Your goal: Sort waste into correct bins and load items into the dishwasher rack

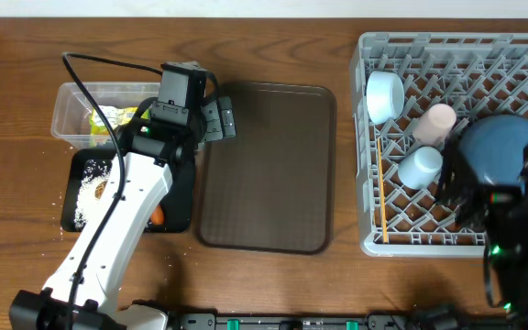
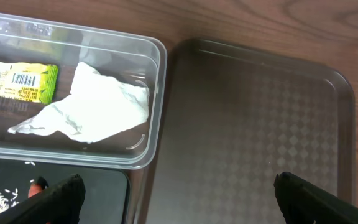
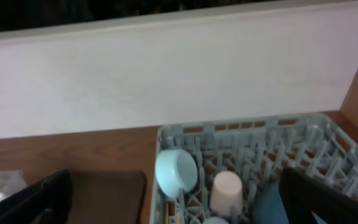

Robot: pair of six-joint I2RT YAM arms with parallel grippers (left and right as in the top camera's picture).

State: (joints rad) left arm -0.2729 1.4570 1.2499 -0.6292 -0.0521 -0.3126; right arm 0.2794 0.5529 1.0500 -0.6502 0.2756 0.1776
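The clear tub holds the yellow-green wrapper and the crumpled white napkin. The black tray in front of it holds white rice and the orange carrot stick. My left gripper is open and empty, high over the tub's right corner and the brown serving tray's edge. The grey dishwasher rack holds the white bowl, pink cup, light blue cup, blue plate and chopsticks. My right gripper is open and empty above the rack's front.
The large dark brown serving tray lies between the bins and the rack, with nothing on it. A few rice grains lie on the wooden table near the black tray. A white wall stands behind the table.
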